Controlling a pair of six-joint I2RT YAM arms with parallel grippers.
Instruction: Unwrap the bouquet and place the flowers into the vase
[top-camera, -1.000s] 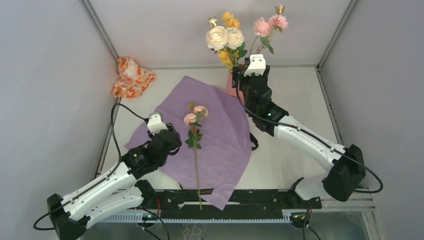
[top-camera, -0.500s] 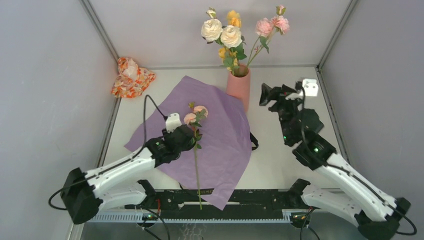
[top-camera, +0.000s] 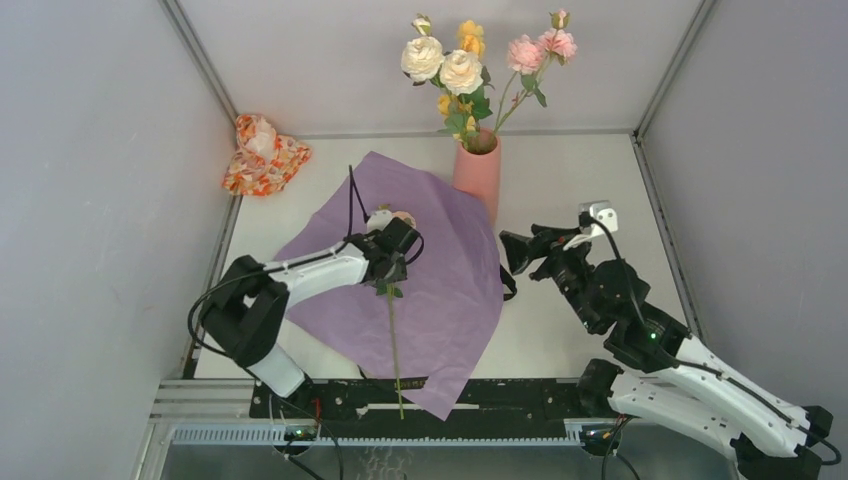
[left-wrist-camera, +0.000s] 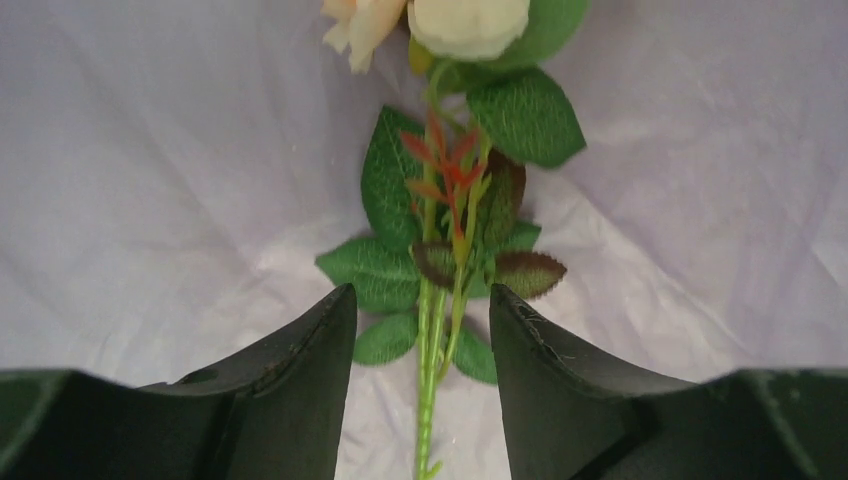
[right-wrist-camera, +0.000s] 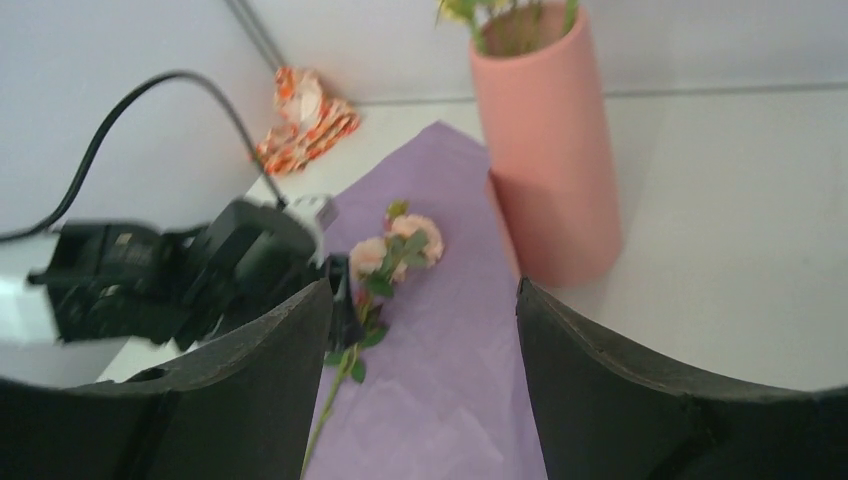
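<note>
Crisply creased lilac paper (top-camera: 450, 290) lies beside cylindrical vase (top-camera: 478, 175).

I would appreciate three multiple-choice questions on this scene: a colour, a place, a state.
1. The vase is: A salmon-pink; B blue; C white.
2. The loose rose lies: A in the vase; B on the purple paper; C on the bare table.
3. The left gripper is: A shut on the stem; B open astride the stem; C out of view.
Answers: A, its wall is pink; B, paper lies under it; B, gaps flank the stem.
</note>
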